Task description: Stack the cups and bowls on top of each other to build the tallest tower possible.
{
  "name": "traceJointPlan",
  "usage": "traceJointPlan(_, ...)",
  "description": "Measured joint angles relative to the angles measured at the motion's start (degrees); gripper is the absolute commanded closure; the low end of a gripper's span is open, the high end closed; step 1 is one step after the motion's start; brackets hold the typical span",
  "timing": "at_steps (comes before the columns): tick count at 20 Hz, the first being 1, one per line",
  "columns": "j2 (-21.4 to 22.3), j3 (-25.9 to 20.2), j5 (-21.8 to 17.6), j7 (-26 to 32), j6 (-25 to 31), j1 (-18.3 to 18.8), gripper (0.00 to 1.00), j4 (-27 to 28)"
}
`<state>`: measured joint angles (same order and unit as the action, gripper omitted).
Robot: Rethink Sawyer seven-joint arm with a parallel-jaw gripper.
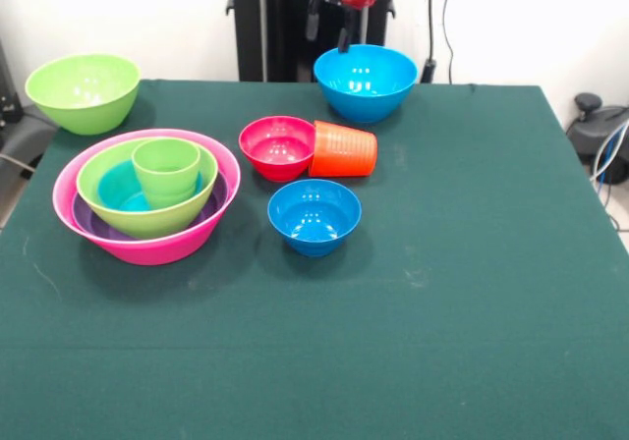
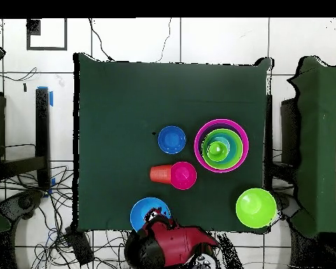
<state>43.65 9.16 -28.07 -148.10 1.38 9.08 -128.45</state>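
A huge pink bowl holds a nest: a purple bowl, a lime-green bowl, a teal bowl and a short lime-green cup upright on top. The ribbed orange cup lies on its side, touching the small red bowl. In front of them sits a small blue bowl. My gripper hangs open and empty over the large blue bowl.
A second lime-green bowl stands alone at a table corner on the robot's side. The green cloth covers the whole table. Cables and chairs lie beyond the table's edges.
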Motion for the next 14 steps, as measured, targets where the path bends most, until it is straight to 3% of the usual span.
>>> traceJointPlan(14,-9.4,-3.3,-2.9,0.0,-2.1,0.3,0.00,6.0)
